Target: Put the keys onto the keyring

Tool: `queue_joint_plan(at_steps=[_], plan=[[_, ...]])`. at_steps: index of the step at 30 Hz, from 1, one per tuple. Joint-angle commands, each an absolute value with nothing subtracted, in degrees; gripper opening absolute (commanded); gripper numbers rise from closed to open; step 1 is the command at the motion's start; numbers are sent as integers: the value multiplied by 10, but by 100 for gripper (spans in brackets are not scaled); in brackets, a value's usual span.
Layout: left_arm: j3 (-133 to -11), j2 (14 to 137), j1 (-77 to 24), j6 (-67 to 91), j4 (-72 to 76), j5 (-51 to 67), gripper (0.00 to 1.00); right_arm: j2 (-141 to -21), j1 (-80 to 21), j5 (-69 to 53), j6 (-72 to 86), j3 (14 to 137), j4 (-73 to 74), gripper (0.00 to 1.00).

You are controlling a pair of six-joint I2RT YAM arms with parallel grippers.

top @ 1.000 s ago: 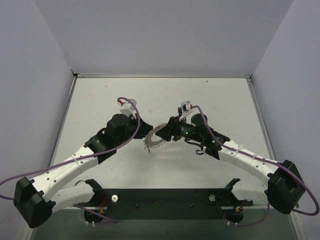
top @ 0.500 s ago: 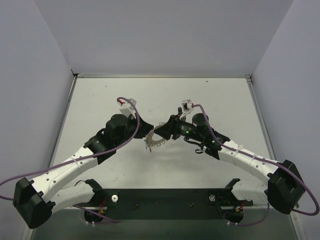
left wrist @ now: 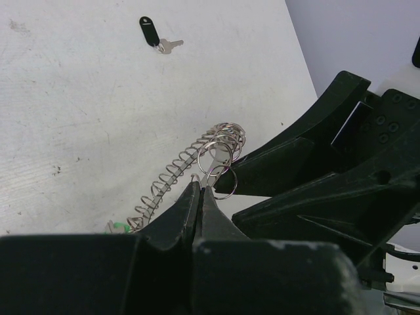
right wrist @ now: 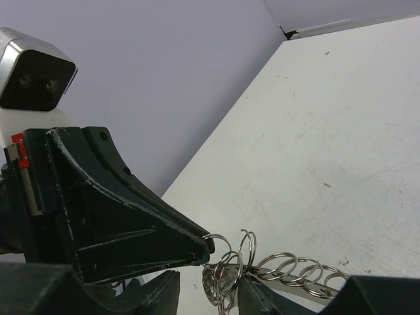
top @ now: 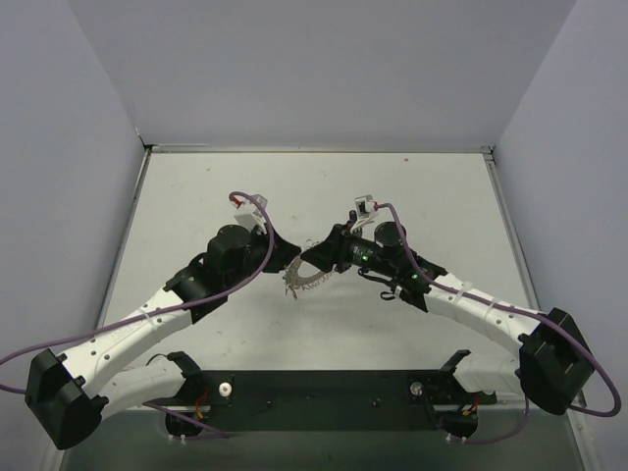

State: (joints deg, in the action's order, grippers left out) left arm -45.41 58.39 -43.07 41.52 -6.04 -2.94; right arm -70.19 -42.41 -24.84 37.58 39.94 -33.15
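Your left gripper [left wrist: 200,189] pinches the large silvery coil-rimmed metal keyring [left wrist: 177,167], midway between the white worktop's [top: 196,196] side edges. Your right gripper [right wrist: 209,287] has its jaws spread astride its loops.

- Large coil-rimmed metal keyring [left wrist: 187,161]: bright silver, rim patterned with repeated small loops.
- Small key with an oval plastic tag [left wrist: 156,36]: tag glossy black, blade silver.
- Tiny plastic piece at the coil's lower end [left wrist: 119,228]: green.
- Flat tabletop [left wrist: 79,118]: off-white, flecked with dark specks and faint grey scuffs.
- Smooth enclosure walls [top: 324,69]: plain pale lavender-grey.
- Left gripper [left wrist: 200,193] and right gripper [right wrist: 207,292]: matte black, edges scratched pale.
- Jointed arm links [top: 128,334]: white, with black joints.
- Thin cables along the arms [top: 25,351]: purple.
- Small lamp on the right wrist [top: 365,257]: green.
- Boxy camera housing [right wrist: 33,72]: silver-grey.
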Motion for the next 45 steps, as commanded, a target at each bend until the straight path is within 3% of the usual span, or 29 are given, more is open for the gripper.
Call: queue_joint_plan(at_steps=[1, 7, 14, 26, 28, 29, 30, 33, 36, 45], plan=[[-460, 562, -428, 417, -11, -28, 0, -702, -426, -236, 378, 403, -356, 38], [-458, 562, -428, 417, -8, -26, 0, -698, -427, -229, 381, 398, -360, 27], [-456, 562, -428, 416, -8, -26, 0, -692, -426, -241, 377, 388, -380, 1], [-461, 548, -419, 398, -33, -40, 1, -672, -426, -279, 268, 385, -379, 0], [-468, 543, -410, 391, -54, -42, 15, -663, -426, -291, 239, 382, -379, 0], [-471, 541, -406, 389, -63, -44, 42, -662, -426, -299, 230, 382, -379, 0], [-473, 537, -402, 386, -73, -49, 53, -659, -425, -305, 222, 382, -379, 0], [-479, 523, -396, 378, -107, -80, 71, -654, -425, -329, 198, 385, -373, 0], [-472, 505, -390, 353, -102, -81, 73, -655, -425, -353, 185, 386, -376, 0], [-450, 482, -388, 264, 23, 105, 68, -664, -424, -436, 126, 432, -306, 0]])
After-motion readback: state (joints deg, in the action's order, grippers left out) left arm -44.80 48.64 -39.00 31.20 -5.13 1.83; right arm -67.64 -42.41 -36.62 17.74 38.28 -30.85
